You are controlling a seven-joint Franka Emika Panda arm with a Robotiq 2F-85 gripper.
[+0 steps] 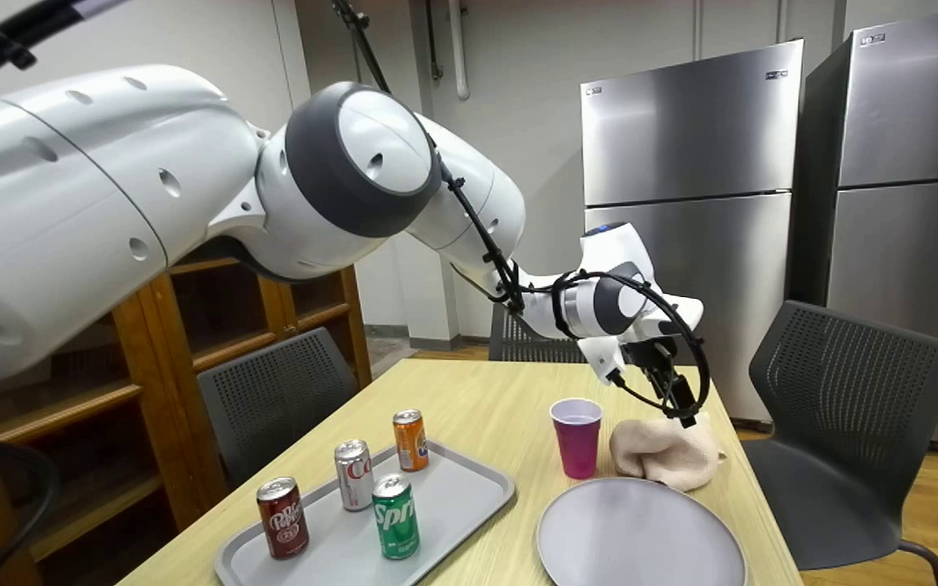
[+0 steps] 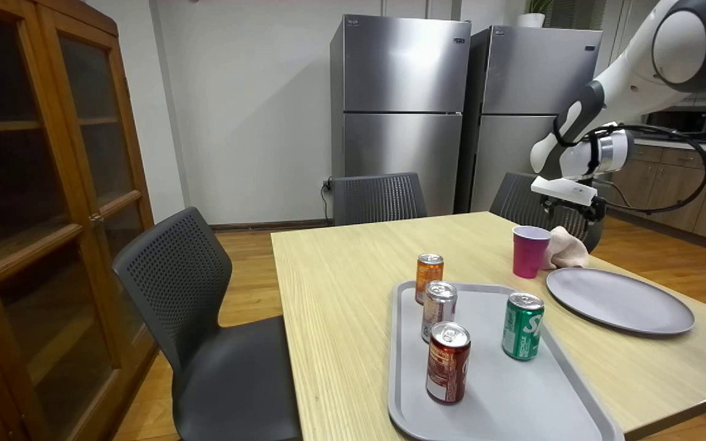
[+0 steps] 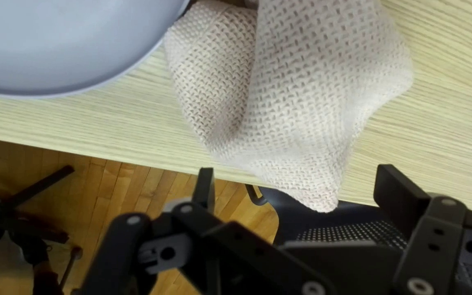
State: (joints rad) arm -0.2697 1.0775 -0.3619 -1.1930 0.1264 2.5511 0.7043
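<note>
The claw (image 3: 296, 174) is hanging near the edge of the table (image 3: 445, 135), its fingers standing wide apart w/ nothing clamped btwn them. The cloth (image 3: 301, 98) is lying bunched on the table; in the wrist view one corner is showing past the edge, btwn the fingertips. The plate (image 3: 68, 45) is sitting just beside it, and in both exterior views the cup (image 1: 577, 456) is standing upright nearby. Step in hand, as I'm judging it: something w/ the cloth at that corner, claw empty, though can't say if it's going in to grip or backing off. Height gap is showing in the exterior views, so nothing's touching. Next move is calling for care: if gripping, lowering w/ the corner centred; if backing off, rising w/o snagging the weave.
</note>
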